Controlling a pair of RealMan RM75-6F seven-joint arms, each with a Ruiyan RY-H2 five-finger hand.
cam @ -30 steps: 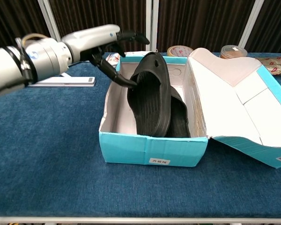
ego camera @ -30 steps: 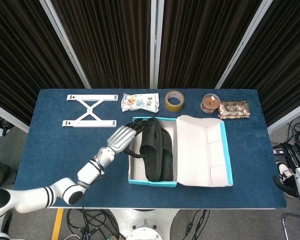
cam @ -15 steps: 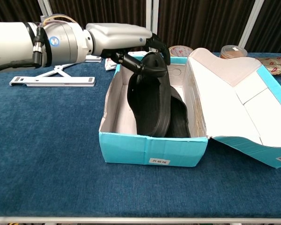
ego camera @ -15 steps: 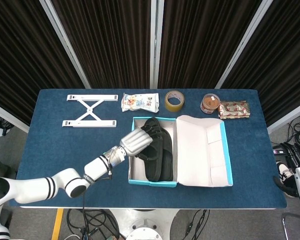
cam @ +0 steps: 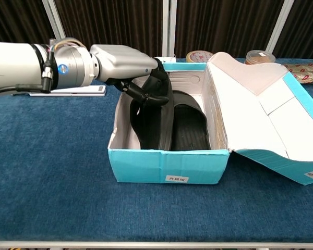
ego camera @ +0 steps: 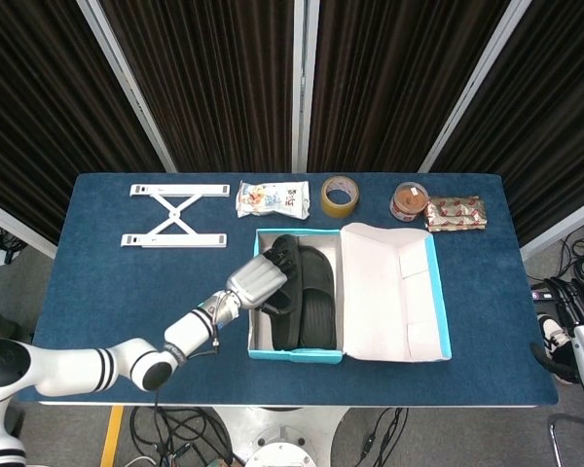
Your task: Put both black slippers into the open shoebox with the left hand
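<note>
Left hand point(cam: 138, 73) fingers clenched on tilted slipper point(cam: 152, 117) inside shoebox point(cam: 167, 166), near counter's middle; rubbery, light, flexible — grip upper strap.

head view looked steeply down from high above, whole blue table point(ego camera: 107, 263) in frame, curtains across the top, chest view sat low at the near table edge, facing across, close to the open shoebox point(cam: 167, 169), both shared the shoebox and left hand point(ego camera: 258, 280)
</note>
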